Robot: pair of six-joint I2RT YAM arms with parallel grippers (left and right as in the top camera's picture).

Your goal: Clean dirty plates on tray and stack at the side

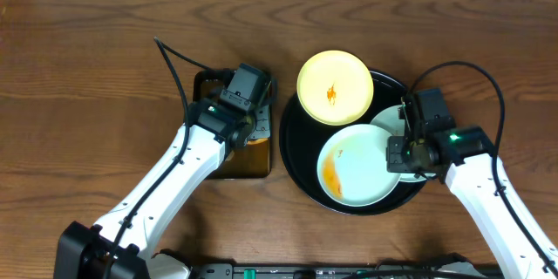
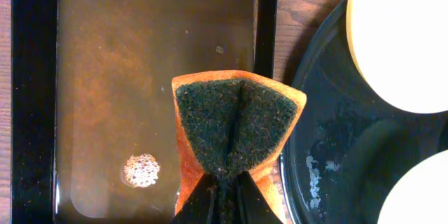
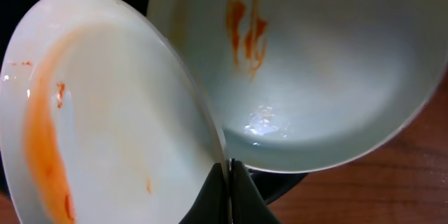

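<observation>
The round black tray [image 1: 301,153] holds three plates. The pale yellow plate [image 1: 335,87] sits at its far edge with a sauce spot at centre. A mint-blue plate [image 1: 357,164] with an orange smear lies tilted over the front of the tray; my right gripper [image 1: 403,153] is shut on its right rim [image 3: 210,140]. The second mint-blue plate [image 1: 388,119] lies partly under it, smeared at centre [image 3: 301,49]. My left gripper [image 1: 253,126] is shut on an orange sponge with a dark scouring face [image 2: 234,129], held over the small tray's right side.
The rectangular black tray [image 2: 140,77] with brownish liquid and a patch of foam [image 2: 142,170] sits left of the round tray [image 2: 336,147]. Bare wooden table lies all around.
</observation>
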